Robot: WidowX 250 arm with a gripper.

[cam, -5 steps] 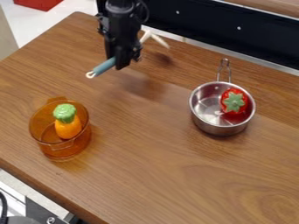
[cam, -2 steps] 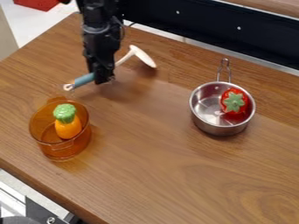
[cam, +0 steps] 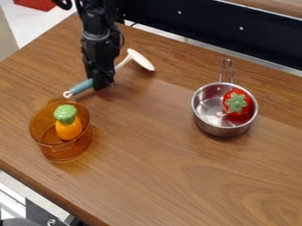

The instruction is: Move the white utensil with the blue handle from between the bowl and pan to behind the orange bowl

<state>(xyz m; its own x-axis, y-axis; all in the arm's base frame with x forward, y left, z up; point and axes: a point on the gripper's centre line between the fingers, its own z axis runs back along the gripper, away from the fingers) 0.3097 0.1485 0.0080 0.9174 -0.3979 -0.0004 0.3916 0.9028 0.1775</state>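
**Wood-grain bench before a dark panel**

A brown bench with streaky grain runs slantwise, its near edge dropping from the left toward the bottom. Behind it stands a black panel marked by two small pale dots, with a light strip along its foot and a lighter wooden surface above, at the upper right. Whitish floor shows at the upper left, near a red object and a beige upright surface. Soft light leaves faint, blurry shadows.
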